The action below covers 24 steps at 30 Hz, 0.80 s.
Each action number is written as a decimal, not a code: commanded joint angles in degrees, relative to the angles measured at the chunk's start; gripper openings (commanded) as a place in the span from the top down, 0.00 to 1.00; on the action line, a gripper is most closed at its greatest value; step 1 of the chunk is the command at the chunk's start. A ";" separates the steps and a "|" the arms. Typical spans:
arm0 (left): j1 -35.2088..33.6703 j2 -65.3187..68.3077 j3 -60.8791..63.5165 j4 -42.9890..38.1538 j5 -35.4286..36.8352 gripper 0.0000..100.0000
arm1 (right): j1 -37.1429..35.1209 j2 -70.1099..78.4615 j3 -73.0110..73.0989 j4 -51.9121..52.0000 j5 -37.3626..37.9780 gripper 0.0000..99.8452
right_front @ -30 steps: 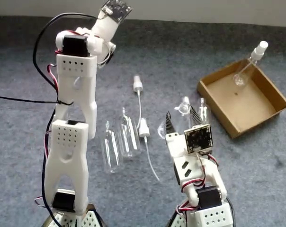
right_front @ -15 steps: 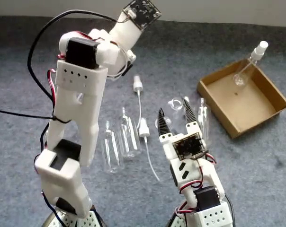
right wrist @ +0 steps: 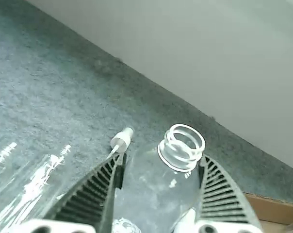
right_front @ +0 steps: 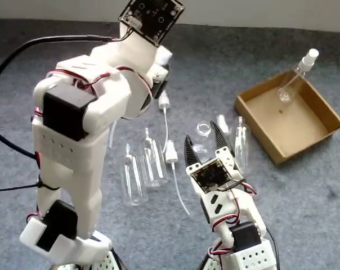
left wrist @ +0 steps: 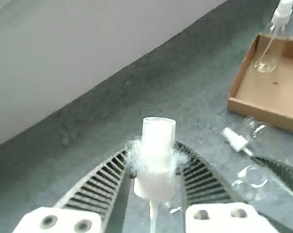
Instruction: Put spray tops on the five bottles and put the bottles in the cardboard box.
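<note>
My left gripper (right_front: 161, 64) is raised above the carpet, shut on a white spray top (left wrist: 157, 160) whose thin tube hangs below the fingers. My right gripper (right_front: 202, 135) is shut on a clear bottle (right wrist: 178, 160), held nearly upright with its open threaded neck (right_front: 204, 128) up, a short way below and right of the left gripper. Three more spray tops (right_front: 164, 100) (right_front: 171, 152) lie on the carpet. Three clear bottles (right_front: 130, 174) (right_front: 152, 157) (right_front: 241, 138) lie flat there too. The cardboard box (right_front: 322, 107) at the right holds one capped bottle (right_front: 298, 70) leaning over its far corner.
Grey carpet covers the table and a pale wall runs along the back. The left arm's white body (right_front: 80, 146) stands tall over the left side with black and red cables. A clear bottle and a spray top lie between the right gripper and the box.
The left arm has swung up and toward the right with the spray top. The right gripper has shifted slightly left, and its bottle now stands more upright.
</note>
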 commanded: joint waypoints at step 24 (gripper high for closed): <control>10.51 -2.42 0.13 -11.78 3.52 0.99 | -0.31 -1.01 9.27 4.26 0.70 0.86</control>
